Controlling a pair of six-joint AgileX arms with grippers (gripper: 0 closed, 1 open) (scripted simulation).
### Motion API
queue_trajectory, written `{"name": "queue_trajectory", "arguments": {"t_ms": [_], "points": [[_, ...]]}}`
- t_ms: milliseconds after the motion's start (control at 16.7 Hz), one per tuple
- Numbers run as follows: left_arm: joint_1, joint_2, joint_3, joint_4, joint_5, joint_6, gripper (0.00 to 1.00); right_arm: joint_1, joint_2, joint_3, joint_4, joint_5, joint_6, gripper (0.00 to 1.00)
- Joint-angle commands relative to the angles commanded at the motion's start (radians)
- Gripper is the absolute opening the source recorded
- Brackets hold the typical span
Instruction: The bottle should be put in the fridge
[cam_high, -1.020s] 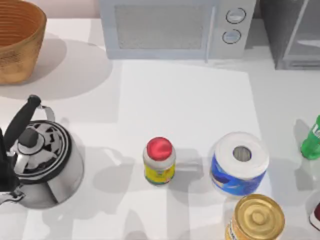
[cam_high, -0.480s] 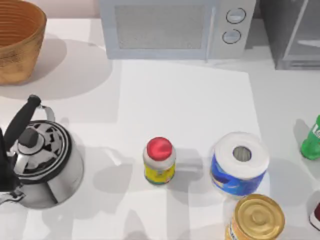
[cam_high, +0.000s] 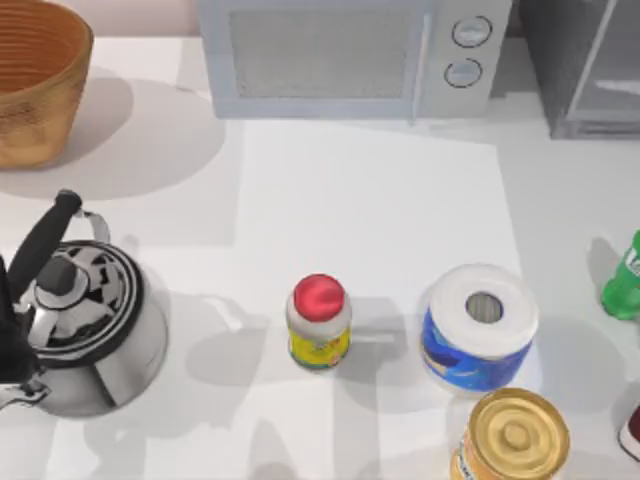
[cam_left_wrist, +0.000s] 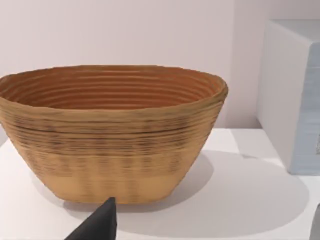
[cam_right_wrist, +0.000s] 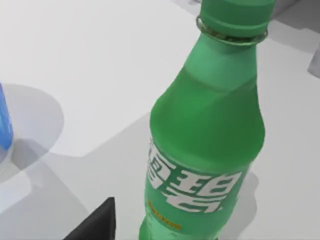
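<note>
The small bright green translucent plastic bottle (cam_high: 625, 280) stood upright at the table's right edge, well apart from the dark grey boxy fridge (cam_high: 585, 65) at the back right. Whether either gripper was open, I couldn't tell.

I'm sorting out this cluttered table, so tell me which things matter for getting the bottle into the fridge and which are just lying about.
For the job:
bottle, standing at the table's right edge
fridge, back right corner

Just lying about:
kettle
basket
microwave
red-capped jar
paper roll
gold-lidded can
</note>
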Motion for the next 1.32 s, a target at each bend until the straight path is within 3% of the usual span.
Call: {"name": "queue_trajectory", "arguments": {"t_ms": [240,600,900,1320], "points": [[0.0,0.0,0.0,0.0,0.0,0.0,1.0,-0.014,0.12,-0.007,0.048,-0.115,-0.007,1.0],[0.0,0.0,0.0,0.0,0.0,0.0,1.0,-0.009,0.121,-0.008,0.05,-0.117,-0.005,1.0],[0.0,0.0,0.0,0.0,0.0,0.0,1.0,0.047,0.144,0.01,0.15,-0.075,0.097,1.0],[0.0,0.0,0.0,0.0,0.0,0.0,1.0,0.184,0.287,0.017,0.437,0.036,0.273,1.0]]}}
